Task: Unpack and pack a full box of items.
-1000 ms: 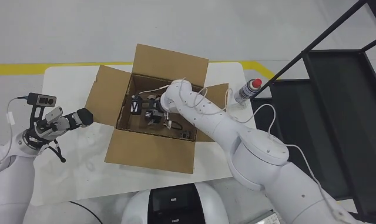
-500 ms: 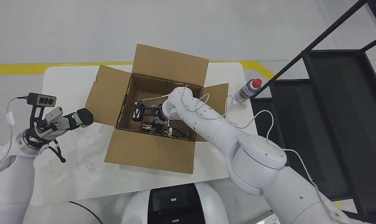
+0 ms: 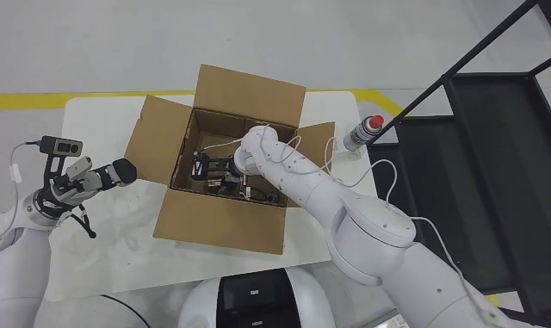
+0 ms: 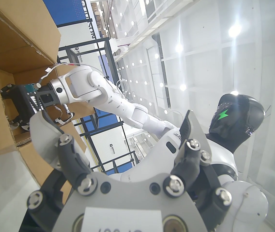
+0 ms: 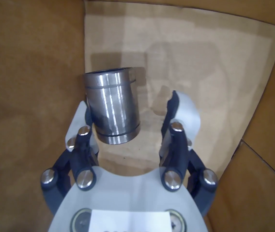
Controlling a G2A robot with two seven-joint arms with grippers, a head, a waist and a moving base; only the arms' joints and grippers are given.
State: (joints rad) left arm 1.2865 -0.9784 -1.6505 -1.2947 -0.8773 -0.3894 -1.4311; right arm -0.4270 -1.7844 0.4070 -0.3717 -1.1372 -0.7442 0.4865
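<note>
An open cardboard box (image 3: 219, 220) stands in the middle of the white table (image 3: 95, 250). My right gripper (image 3: 203, 165) is down inside it, also seen from the left wrist (image 4: 19, 102). In the right wrist view the right gripper (image 5: 130, 102) is open around a shiny metal cylinder (image 5: 112, 105) on the box floor (image 5: 200, 68), close to a side wall. The cylinder sits against one finger (image 5: 81, 119), with a gap to the other. My left gripper (image 3: 120, 171) hovers open and holds nothing (image 4: 114, 124), left of the box over the table.
A can with a red cap (image 3: 363, 132) stands on the table right of the box. A black metal rack (image 3: 482, 173) borders the table's right side. The box flaps (image 3: 155, 139) spread outward on all sides.
My right gripper has shifted a little toward the box's front left and lower inside it. The left arm has stayed still.
</note>
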